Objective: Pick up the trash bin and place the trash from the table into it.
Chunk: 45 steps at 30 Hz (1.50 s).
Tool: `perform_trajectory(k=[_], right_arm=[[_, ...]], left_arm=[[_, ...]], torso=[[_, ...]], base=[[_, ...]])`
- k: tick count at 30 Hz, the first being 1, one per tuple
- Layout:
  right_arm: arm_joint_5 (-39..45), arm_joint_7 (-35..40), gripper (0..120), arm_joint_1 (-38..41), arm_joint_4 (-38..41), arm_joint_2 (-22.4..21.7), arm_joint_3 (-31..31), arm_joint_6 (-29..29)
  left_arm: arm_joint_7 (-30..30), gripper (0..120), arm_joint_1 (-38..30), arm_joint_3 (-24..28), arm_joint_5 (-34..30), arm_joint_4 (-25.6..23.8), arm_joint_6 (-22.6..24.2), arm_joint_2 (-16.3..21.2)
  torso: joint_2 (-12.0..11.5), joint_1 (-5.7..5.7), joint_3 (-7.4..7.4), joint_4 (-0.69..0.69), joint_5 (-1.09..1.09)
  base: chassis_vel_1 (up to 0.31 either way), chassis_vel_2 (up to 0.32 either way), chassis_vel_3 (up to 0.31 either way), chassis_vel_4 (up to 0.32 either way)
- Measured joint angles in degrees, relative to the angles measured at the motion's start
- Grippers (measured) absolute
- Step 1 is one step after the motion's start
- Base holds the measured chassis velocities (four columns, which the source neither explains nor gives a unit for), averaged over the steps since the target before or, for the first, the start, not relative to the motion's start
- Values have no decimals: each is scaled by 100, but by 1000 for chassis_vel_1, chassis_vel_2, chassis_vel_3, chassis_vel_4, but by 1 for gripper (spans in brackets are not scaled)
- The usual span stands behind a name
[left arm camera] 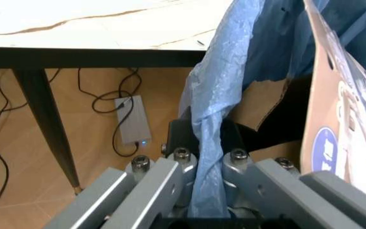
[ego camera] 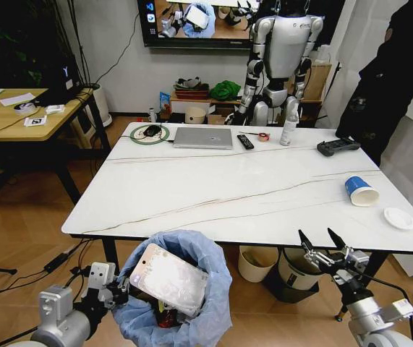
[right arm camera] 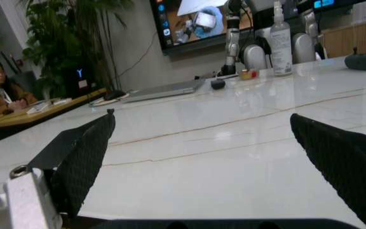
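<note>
Your left end effector [ego camera: 112,289] is clamped on the bag-covered rim of the trash bin [ego camera: 173,296], holding it just below the near edge of the tabletop [ego camera: 228,181]. The left wrist view shows the blue liner [left arm camera: 211,143] pinched between the fingers. The bin already carries a flat silver packet [ego camera: 166,278] and brown cardboard [left arm camera: 266,102].

Your right end effector [ego camera: 322,249] hangs spread wide and empty at the near edge, right of the bin; both dark fingers [right arm camera: 84,157] frame bare marble in the right wrist view.

Trash left on the tabletop: a blue-white paper cup [ego camera: 362,191] lying on its side, mouth toward you and somewhat right, and a white scrap [ego camera: 398,218] near the right edge.

Key relation: both pieces lie forward and right of the right end effector, well apart from the left. The right arm is clearly nearer. I judge the cup's long axis calls for a grasp across its body.
</note>
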Motion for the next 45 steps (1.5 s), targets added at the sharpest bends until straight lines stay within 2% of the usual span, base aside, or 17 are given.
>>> perform_trajectory(k=[45], right_arm=[[72, -136, 100, 33, -21, 89, -124, 13]], left_arm=[[-10, 0, -23, 25, 5, 0, 2, -3]], torso=[[0, 1, 0, -1, 0]], base=[[-7, -8, 6, 8]])
